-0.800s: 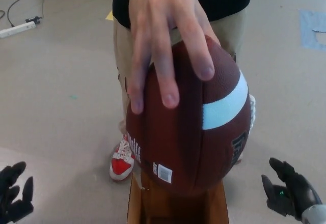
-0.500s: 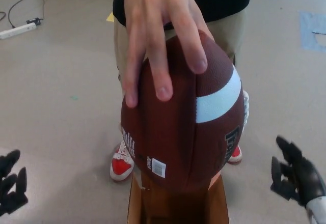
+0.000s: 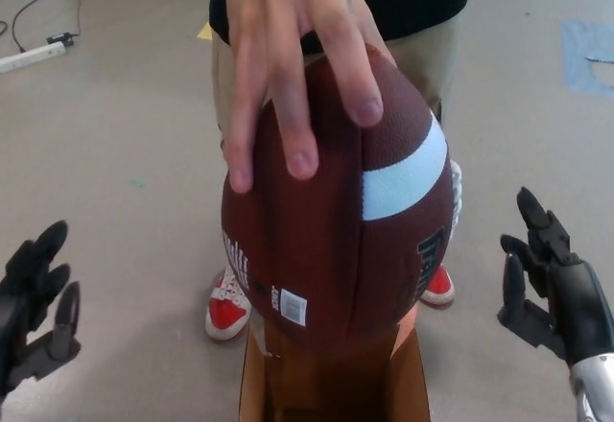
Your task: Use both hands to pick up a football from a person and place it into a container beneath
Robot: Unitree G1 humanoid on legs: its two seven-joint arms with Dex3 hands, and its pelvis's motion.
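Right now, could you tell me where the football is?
Centre of the head view: the football hangs from a person's hand, directly above the cardboard box.

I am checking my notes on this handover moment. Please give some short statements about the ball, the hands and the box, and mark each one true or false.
1. A person's hand grips the football from above. True.
2. The left hand is touching the football. False: it is open and apart from the ball.
3. The right hand is open, to the side of the ball. True.
4. The football lies inside the cardboard box. False: it is held above the box opening.
5. The football has a white stripe. True.
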